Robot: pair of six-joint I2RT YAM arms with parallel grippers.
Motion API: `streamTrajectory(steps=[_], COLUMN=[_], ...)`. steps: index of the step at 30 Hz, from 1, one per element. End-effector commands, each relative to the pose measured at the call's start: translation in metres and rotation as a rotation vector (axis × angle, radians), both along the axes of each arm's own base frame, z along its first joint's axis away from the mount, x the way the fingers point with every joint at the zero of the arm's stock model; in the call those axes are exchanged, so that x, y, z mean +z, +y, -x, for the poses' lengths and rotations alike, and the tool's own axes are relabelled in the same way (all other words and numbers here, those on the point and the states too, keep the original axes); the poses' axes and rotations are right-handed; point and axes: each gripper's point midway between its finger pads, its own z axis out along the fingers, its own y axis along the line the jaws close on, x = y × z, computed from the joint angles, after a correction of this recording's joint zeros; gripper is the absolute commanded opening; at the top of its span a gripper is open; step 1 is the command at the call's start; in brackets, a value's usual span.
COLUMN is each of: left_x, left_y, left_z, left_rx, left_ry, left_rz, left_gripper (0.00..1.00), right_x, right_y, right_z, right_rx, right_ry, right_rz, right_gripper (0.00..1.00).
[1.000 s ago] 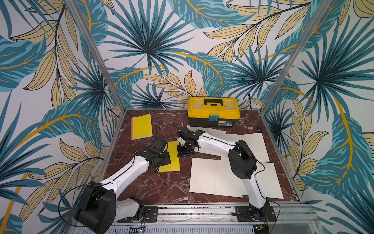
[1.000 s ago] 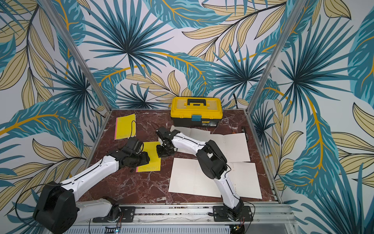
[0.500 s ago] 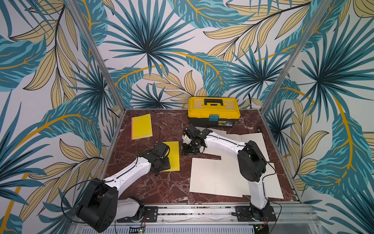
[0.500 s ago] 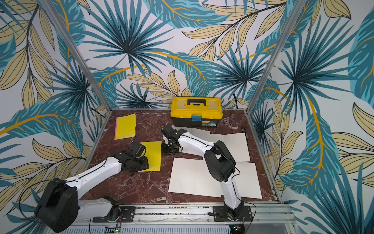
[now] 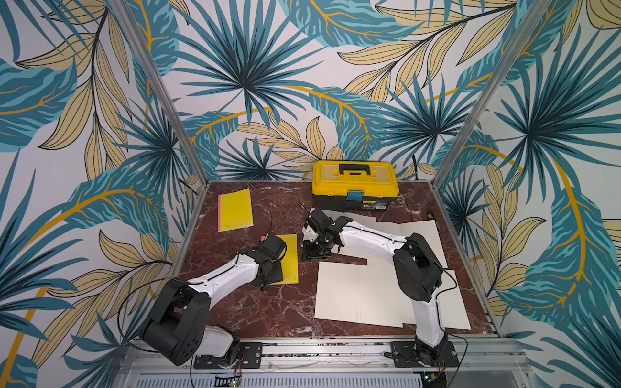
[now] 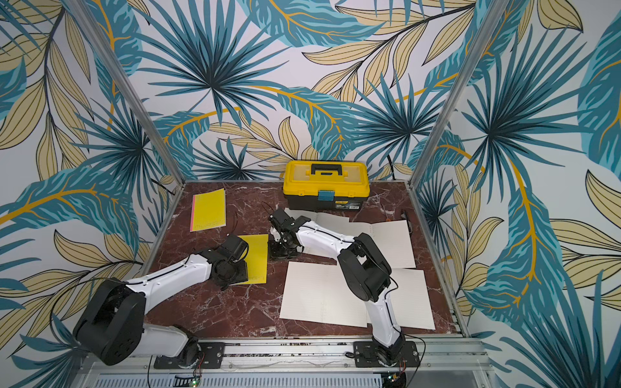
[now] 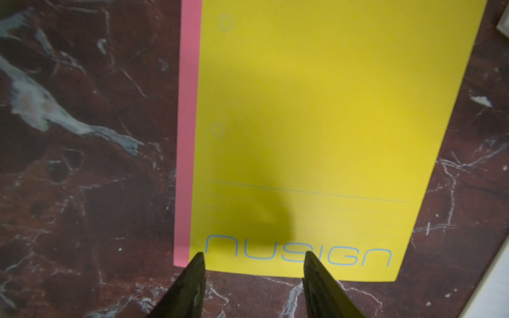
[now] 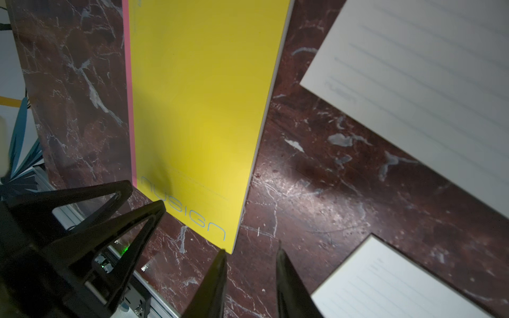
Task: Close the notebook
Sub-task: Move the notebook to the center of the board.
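Nearest, well in front of the toolbox (image 5: 354,186): two open lined spreads (image 5: 356,292). Closer to the toolbox, the notebook (image 5: 290,258) lies closed, yellow cover up. Left gripper (image 7: 253,257): released, tips at the notebook's edge. Right gripper (image 8: 250,247): released, empty, beside the notebook. Closed yellow notebooks counted: two. The second notebook (image 5: 235,210) lies left of the toolbox. More lined pages (image 5: 416,238) lie just before the toolbox.

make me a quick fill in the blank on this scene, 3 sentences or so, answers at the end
The toolbox has a ____ lid with a black handle.
The notebook at the tips of the left claw lies closed, with a ____ strip along its spine.
The word printed in blue on its cover reads ____.
Missing words: yellow; pink; nusign
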Motion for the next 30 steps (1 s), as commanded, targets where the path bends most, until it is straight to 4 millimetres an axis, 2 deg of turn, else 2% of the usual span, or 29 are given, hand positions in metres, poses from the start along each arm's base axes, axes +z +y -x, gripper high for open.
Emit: streamTrajectory(steps=[1, 6, 9, 11, 15, 30], left_x=[0.005, 0.005, 0.008, 0.009, 0.007, -0.009], left_y=[0.008, 0.01, 0.016, 0.021, 0.029, 0.025], left_z=[-0.009, -0.017, -0.019, -0.018, -0.017, -0.017], left_rx=[0.005, 0.007, 0.021, 0.033, 0.049, 0.042], left_ry=[-0.022, -0.029, -0.041, -0.044, -0.042, -0.055], left_rz=[-0.053, -0.045, -0.039, -0.034, -0.027, 0.046], left_gripper=[0.59, 0.59, 0.59, 0.6, 0.6, 0.59], right_x=[-0.004, -0.006, -0.011, -0.015, -0.022, -0.04], right_y=[0.008, 0.02, 0.023, 0.032, 0.036, 0.032], right_z=[0.012, 0.021, 0.023, 0.035, 0.038, 0.041], right_rx=[0.018, 0.028, 0.021, 0.046, 0.051, 0.036], right_ry=[0.032, 0.044, 0.053, 0.061, 0.072, 0.09], right_rz=[-0.03, -0.046, -0.044, -0.039, -0.03, 0.046], right_gripper=[0.32, 0.32, 0.33, 0.33, 0.33, 0.32])
